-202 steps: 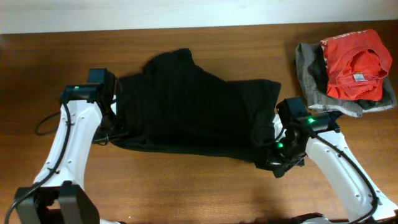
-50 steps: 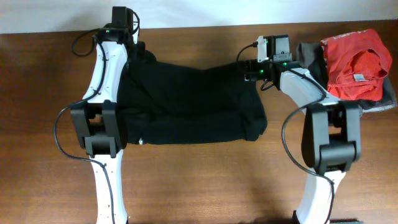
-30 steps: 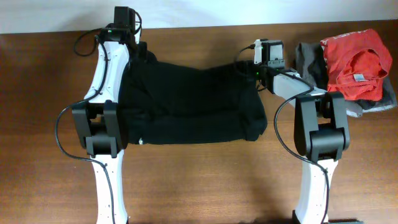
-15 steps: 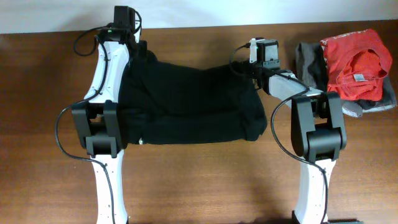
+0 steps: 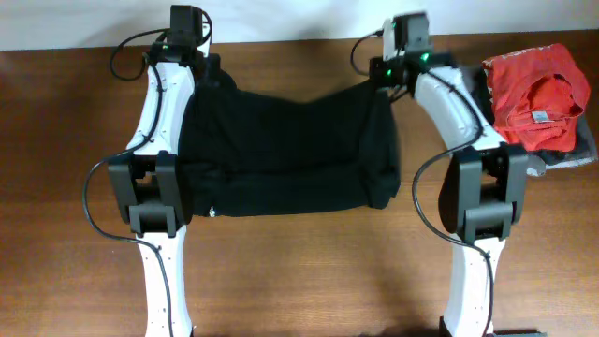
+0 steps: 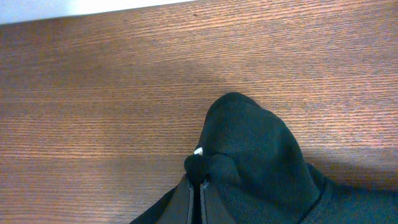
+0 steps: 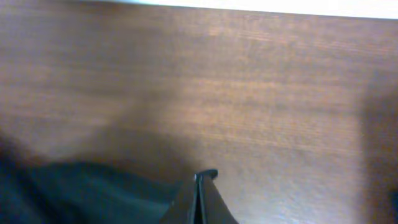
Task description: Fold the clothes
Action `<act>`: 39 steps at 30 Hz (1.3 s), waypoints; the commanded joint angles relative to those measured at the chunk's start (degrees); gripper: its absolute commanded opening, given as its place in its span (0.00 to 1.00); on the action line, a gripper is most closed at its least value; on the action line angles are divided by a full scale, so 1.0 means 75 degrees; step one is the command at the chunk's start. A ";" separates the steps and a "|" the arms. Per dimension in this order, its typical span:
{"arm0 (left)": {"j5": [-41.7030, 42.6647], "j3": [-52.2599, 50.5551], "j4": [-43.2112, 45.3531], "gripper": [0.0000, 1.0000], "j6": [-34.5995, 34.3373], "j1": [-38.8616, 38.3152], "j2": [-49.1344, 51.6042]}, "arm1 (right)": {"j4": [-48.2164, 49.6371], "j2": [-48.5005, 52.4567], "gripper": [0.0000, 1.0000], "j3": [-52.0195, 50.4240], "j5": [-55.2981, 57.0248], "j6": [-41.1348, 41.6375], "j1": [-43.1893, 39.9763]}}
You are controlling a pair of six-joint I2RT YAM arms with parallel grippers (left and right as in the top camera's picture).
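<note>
We are clamping the left gripper [image 6: 196,182] on 1 bunched far corner of the clothes [image 5: 281,154] and the right gripper [image 7: 199,182] on the other, the rest lying spread across the table [image 5: 65,159]

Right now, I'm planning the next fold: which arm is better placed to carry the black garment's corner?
Left, probably: the left claw is shut on a corner of the black garment; the right claw is shut beside fabric, hold unclear.

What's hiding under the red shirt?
A grey garment lies under the red shirt, peeking out along its lower edge. Whatever else sits beneath is covered.
</note>
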 commanded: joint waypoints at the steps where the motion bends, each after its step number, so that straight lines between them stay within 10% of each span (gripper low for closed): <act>1: -0.0140 0.0122 0.0032 0.01 0.0213 0.0000 -0.0597 | -0.1218 -0.0017 0.04 0.1259 -0.0379 0.0032 -0.0201; 13: -0.0708 0.0122 -0.0915 0.01 0.1023 0.0000 -0.1105 | -0.5307 -0.0032 0.04 0.2728 -0.1970 -0.0947 -0.0825; 39: -0.0650 0.0090 -0.5103 0.01 0.1276 0.0064 -0.1244 | -0.7994 -0.0032 0.04 0.2655 -0.2078 -0.2515 -0.1172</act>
